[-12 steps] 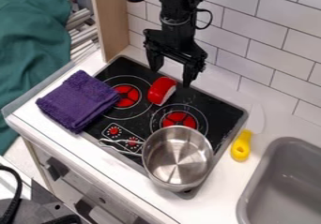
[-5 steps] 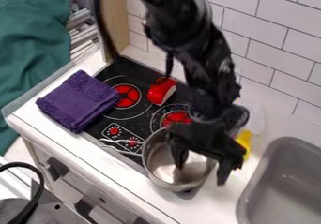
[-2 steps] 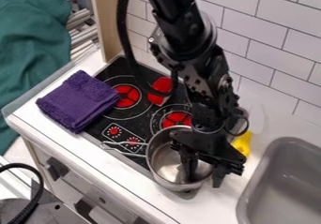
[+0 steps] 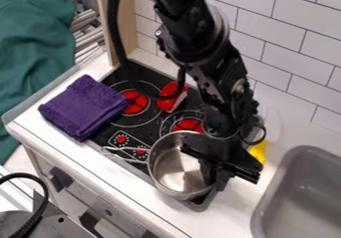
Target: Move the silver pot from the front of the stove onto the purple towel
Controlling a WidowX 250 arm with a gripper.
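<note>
Slightly leftward, your pot (image 4: 174,168) has shifted on the stove (image 4: 152,125).
Your gripper (image 4: 215,181) clenches its right rim; the handle (image 4: 124,157) (thin wire) points left, long axis slanting slightly up-view.

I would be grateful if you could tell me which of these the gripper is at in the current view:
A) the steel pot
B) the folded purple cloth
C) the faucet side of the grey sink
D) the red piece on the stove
A: the gripper is down at the rim of the steel pot, on the side toward the grey sink.
</note>
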